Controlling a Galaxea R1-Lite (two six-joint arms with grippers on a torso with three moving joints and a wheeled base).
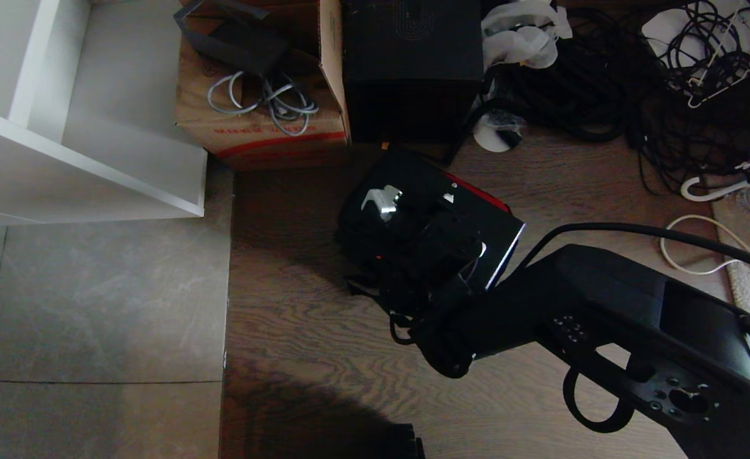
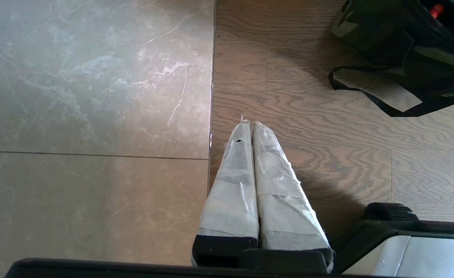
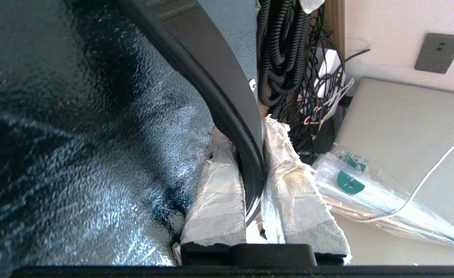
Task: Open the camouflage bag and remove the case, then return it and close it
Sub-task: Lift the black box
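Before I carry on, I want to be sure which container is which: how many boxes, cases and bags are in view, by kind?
cardboard box: 1
plain black box: 1
black case with handle: 1
camouflage bag: 1
Total: 4
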